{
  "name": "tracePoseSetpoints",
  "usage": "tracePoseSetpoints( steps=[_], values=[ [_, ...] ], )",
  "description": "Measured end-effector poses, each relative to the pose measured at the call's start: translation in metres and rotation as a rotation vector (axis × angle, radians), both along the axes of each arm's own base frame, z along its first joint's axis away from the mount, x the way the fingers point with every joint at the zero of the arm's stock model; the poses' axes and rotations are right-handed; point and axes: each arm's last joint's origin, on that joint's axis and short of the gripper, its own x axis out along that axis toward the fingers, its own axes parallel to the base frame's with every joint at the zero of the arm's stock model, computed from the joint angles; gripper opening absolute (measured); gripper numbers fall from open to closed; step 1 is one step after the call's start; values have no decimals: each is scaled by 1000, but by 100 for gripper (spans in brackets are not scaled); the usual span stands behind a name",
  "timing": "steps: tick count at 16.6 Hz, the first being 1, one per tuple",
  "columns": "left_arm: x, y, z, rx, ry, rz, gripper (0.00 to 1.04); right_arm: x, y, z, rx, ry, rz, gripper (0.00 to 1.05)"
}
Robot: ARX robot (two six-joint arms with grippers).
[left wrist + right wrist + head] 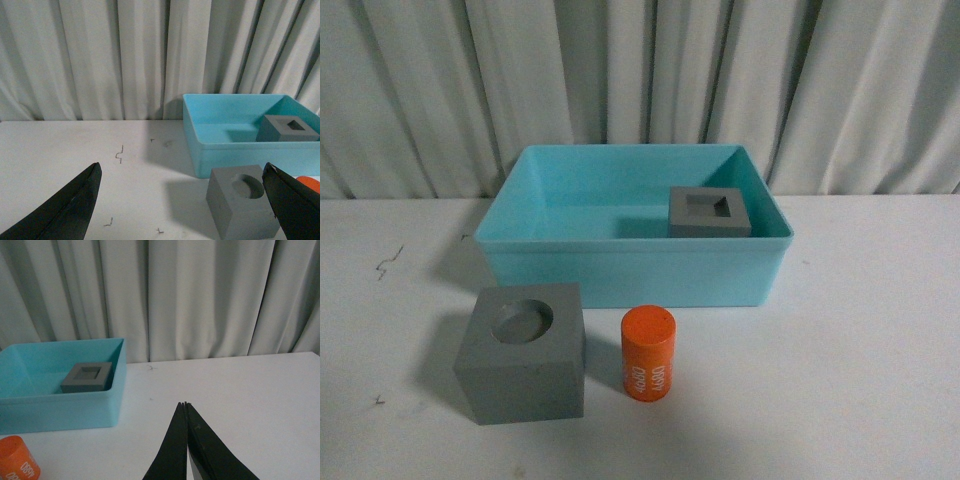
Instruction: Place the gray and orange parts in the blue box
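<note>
Turquoise box (630,275), gray round-recess cube (525,378), gray square-recess cube (710,227), white-lettered orange cylinder (648,345), white table (865,350).

Dim, flat light from the right, soft shadow left of the nearer gray cube (525,350), mild grain

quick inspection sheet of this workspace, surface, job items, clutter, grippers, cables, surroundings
Surface: white table, a few small dark scuff marks on its left part.
Job's things: blue box open-topped; square-recess gray cube inside it, toward the right; round-recess gray cube and upright orange cylinder on the table in front of the box, side by side, not touching.
Clutter: nothing seen.
Grippers: left gripper open, empty; right gripper shut, empty; neither shows in the front view.
Cables: nothing seen.
Surroundings: pleated pale curtain behind the table.
</note>
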Motion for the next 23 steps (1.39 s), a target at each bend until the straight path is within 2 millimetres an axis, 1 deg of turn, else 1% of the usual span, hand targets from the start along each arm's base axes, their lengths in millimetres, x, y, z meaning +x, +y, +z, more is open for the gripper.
tracePoseSetpoints(
  steps=[3,4,6,14,23],
  values=[
    [0,0,0,0,0,0,98,-8,-6,3,-2,1,3,2],
    [0,0,0,0,0,0,98,-11,-14,4,-3,-8,14,2],
    [0,0,0,0,0,-1,98,-15,-18,6,-2,-17,-13,2],
    [0,0,0,0,0,0,98,-28,-17,7,-2,-20,2,2],
    [0,0,0,0,0,0,98,-32,-17,7,-2,-17,2,2]
  ],
)
